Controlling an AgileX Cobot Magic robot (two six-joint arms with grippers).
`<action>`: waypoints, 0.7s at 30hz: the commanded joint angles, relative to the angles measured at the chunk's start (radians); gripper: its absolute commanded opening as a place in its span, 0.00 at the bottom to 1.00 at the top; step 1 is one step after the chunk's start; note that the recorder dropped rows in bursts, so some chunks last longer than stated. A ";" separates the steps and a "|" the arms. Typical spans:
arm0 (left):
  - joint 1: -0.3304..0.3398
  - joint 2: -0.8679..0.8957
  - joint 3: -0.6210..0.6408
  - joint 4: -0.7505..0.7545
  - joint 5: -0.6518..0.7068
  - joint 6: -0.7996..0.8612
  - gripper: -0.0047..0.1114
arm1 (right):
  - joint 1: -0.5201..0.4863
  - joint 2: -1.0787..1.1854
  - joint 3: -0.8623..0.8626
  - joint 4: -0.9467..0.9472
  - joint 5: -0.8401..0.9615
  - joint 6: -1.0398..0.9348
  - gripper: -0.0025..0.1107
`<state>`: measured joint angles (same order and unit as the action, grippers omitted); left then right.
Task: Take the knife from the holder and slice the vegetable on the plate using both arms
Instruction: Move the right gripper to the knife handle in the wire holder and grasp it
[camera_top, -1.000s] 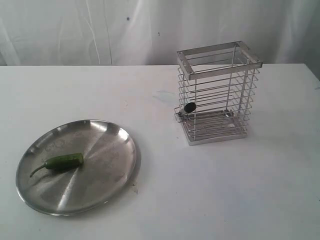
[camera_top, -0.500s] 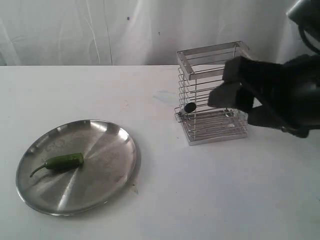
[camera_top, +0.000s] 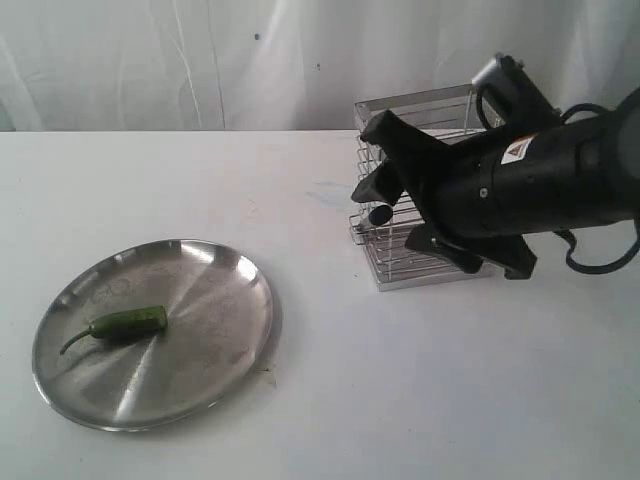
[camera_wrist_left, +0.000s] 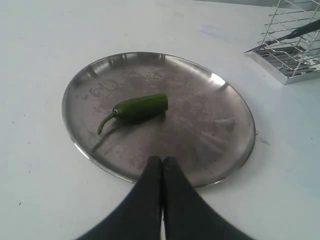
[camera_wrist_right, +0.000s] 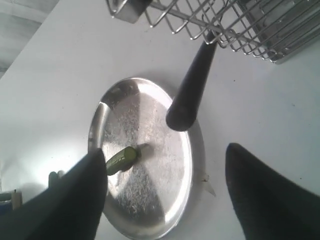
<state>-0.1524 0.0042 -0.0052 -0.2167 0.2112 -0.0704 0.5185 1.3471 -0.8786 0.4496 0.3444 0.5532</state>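
Note:
The green vegetable (camera_top: 125, 322) lies on the round steel plate (camera_top: 210, 300) at the front left of the table. The wire holder (camera_top: 420, 100) stands at the back right. The knife's black handle (camera_top: 380, 214) pokes out through the holder's bars near the base. My right gripper (camera_top: 362, 160) is open in front of the holder, just above the handle and not touching it. In the right wrist view the handle (camera_wrist_right: 190, 90) juts toward the open right gripper (camera_wrist_right: 165, 150). My left gripper (camera_wrist_left: 161, 161) is shut and empty short of the plate.
The bulky right arm with an orange label (camera_top: 540, 185) covers much of the holder. White table (camera_top: 400, 400) spreads around the plate, and a white curtain (camera_top: 150, 60) hangs behind. In the left wrist view the holder (camera_wrist_left: 295, 55) stands beyond the plate.
The right arm has come in from the right and moved left across the front of the holder, its jaws now open by the knife handle. Plate and vegetable have not moved.

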 joint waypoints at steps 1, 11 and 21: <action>0.001 -0.004 0.005 -0.006 -0.002 -0.001 0.04 | -0.001 0.032 -0.005 0.004 -0.064 0.000 0.57; 0.001 -0.004 0.005 -0.006 -0.002 -0.001 0.04 | -0.001 0.126 -0.033 0.004 -0.117 0.000 0.57; 0.001 -0.004 0.005 -0.006 -0.002 -0.001 0.04 | -0.001 0.182 -0.091 0.004 -0.102 -0.008 0.48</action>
<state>-0.1524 0.0042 -0.0052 -0.2167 0.2112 -0.0704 0.5185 1.5164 -0.9604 0.4580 0.2367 0.5547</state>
